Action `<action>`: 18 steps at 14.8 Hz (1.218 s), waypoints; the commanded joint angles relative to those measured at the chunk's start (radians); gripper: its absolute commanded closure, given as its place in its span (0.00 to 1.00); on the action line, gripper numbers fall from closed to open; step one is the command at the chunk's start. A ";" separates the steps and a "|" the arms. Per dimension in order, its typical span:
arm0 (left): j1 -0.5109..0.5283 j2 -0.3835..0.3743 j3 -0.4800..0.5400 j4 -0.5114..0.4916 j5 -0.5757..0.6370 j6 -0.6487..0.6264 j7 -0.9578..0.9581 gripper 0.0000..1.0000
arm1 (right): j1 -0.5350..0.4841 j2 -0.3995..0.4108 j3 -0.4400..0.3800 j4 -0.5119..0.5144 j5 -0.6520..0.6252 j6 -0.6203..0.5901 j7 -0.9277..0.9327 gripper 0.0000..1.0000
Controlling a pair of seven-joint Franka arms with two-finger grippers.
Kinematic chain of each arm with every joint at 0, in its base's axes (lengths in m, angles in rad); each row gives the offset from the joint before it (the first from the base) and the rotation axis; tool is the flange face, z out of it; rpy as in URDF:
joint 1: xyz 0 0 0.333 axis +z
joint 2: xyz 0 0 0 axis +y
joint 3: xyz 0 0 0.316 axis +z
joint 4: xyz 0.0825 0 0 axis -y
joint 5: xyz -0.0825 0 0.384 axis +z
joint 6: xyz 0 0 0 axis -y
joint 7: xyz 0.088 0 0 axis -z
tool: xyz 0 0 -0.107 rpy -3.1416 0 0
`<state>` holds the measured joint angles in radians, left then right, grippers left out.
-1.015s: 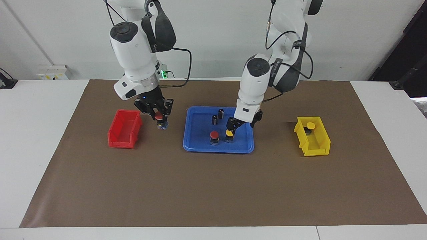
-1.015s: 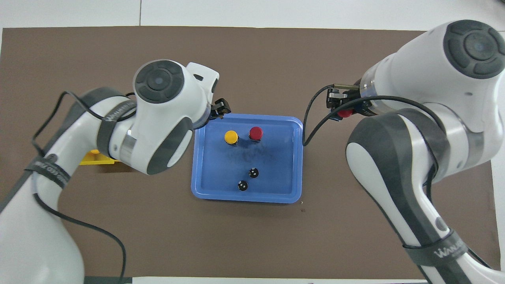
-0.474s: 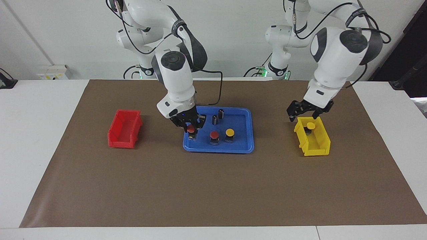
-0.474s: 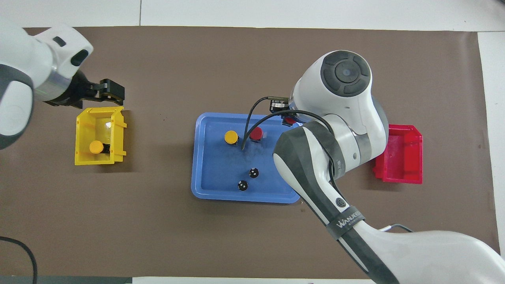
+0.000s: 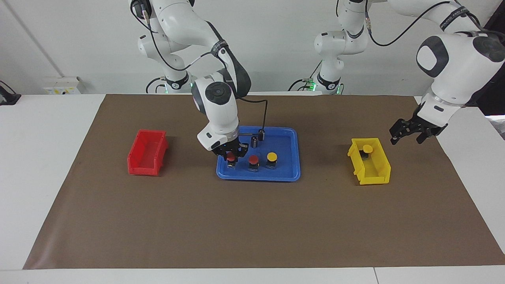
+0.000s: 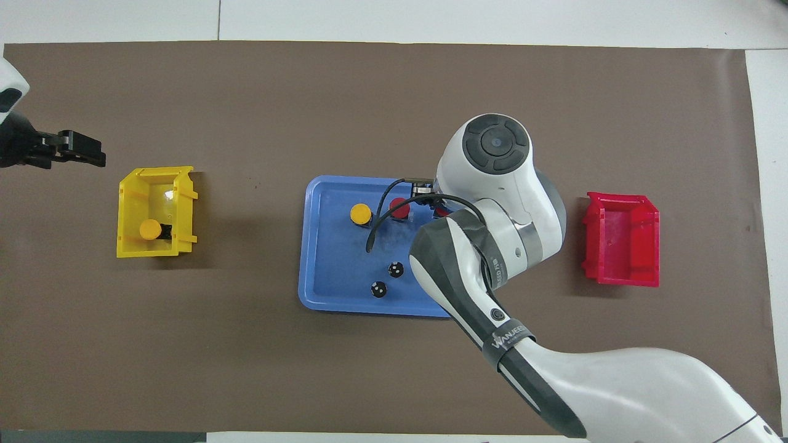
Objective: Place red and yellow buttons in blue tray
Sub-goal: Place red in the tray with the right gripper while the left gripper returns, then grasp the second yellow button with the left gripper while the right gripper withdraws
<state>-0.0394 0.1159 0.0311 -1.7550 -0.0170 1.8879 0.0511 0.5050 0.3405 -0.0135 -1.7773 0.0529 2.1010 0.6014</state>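
A white table [image 5: 47,165] carries a large brown mat [image 5: 252,221] that covers most of its top. A plain white wall [image 5: 268,43] rises at the robots' end, with a white socket box [image 5: 62,85] low on it, toward the right arm's end. Even, soft light falls on the table.

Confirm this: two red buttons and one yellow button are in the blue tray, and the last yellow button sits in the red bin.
Wrong on the bin. The facing view shows the last yellow button in the yellow bin; the red bin holds nothing. The blue tray count is right.
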 commanded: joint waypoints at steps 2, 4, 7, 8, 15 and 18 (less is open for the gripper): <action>-0.005 -0.056 -0.005 -0.213 -0.012 0.126 -0.020 0.34 | 0.012 -0.012 -0.003 -0.074 -0.016 0.077 0.026 0.74; -0.004 -0.076 -0.005 -0.282 -0.012 0.166 -0.016 0.35 | 0.012 -0.011 -0.003 -0.086 -0.016 0.097 0.026 0.56; -0.005 -0.082 -0.005 -0.337 -0.012 0.190 -0.020 0.35 | 0.010 -0.012 -0.011 -0.062 -0.022 0.070 0.027 0.31; -0.007 -0.091 -0.005 -0.368 -0.012 0.235 -0.025 0.35 | -0.003 -0.023 -0.014 -0.022 -0.039 0.032 0.027 0.30; -0.011 -0.130 -0.006 -0.460 -0.012 0.289 -0.028 0.35 | -0.245 -0.182 -0.014 0.234 -0.058 -0.336 -0.138 0.00; -0.014 -0.130 -0.007 -0.463 -0.012 0.312 -0.039 0.35 | -0.336 -0.270 -0.017 0.239 -0.061 -0.468 -0.178 0.00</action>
<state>-0.0457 0.0173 0.0231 -2.1794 -0.0176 2.1645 0.0319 0.2172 0.1119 -0.0434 -1.5327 -0.0026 1.6982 0.4572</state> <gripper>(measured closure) 0.352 0.000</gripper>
